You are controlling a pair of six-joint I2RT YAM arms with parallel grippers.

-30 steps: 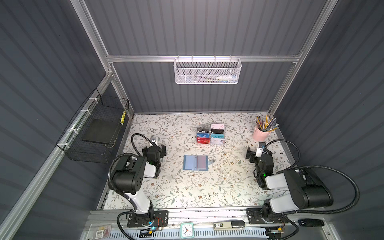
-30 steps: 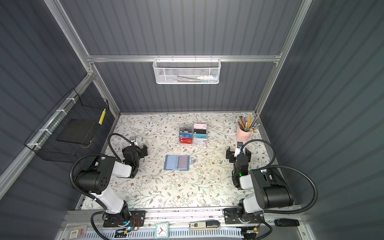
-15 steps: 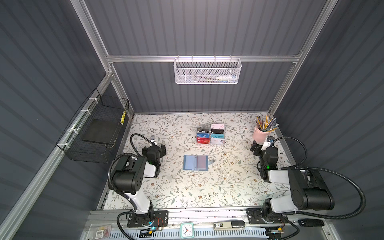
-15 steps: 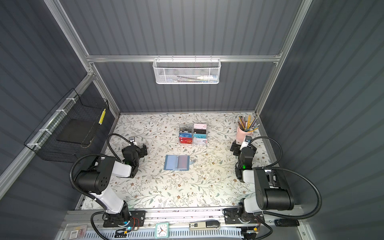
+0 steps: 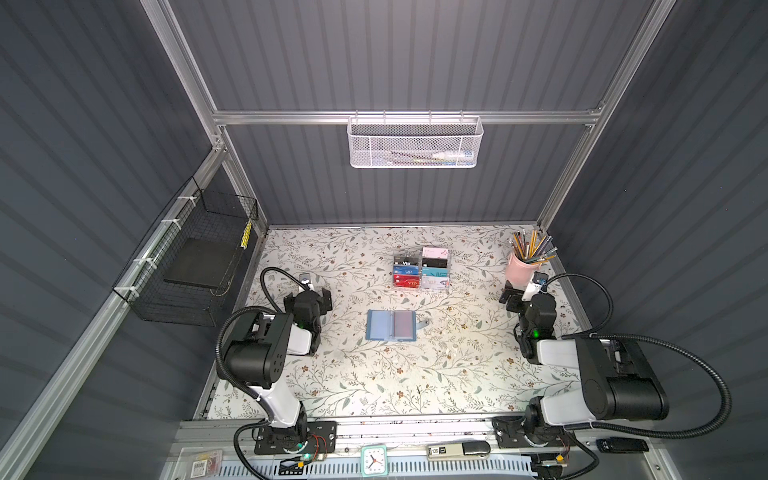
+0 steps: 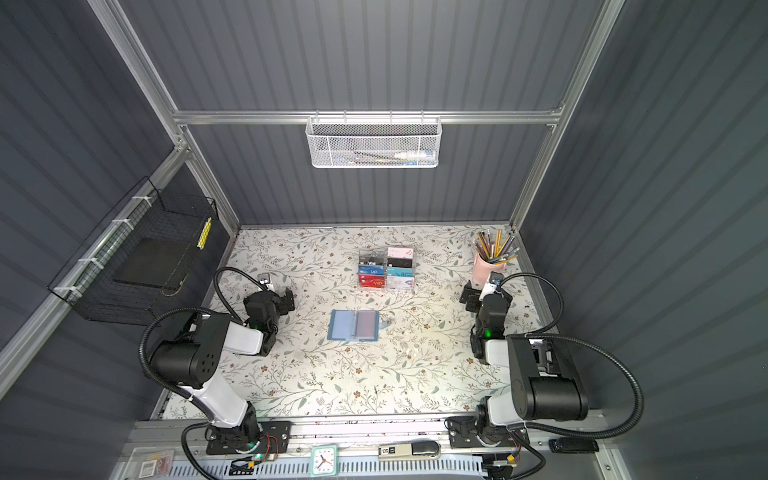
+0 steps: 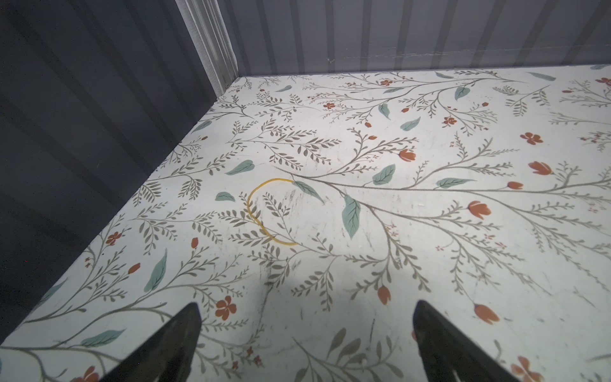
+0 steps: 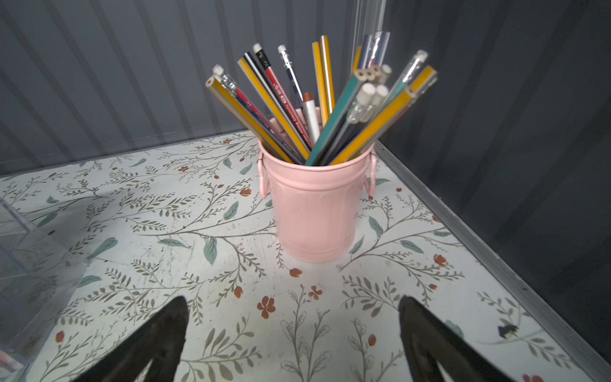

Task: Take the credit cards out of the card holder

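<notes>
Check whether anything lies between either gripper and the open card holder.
Nothing visible does. In a top view only bare floral table separates the left gripper and right gripper from the card holder; the pencil cup stands beyond the right gripper.

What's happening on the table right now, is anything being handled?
Nothing is held yet. The card holder lies open flat in the middle of the table, a reddish card showing in one sleeve. The left gripper is open and empty over the table's left side. The right gripper is open and empty, facing the pink pencil cup. Neither is near the holder.
</notes>
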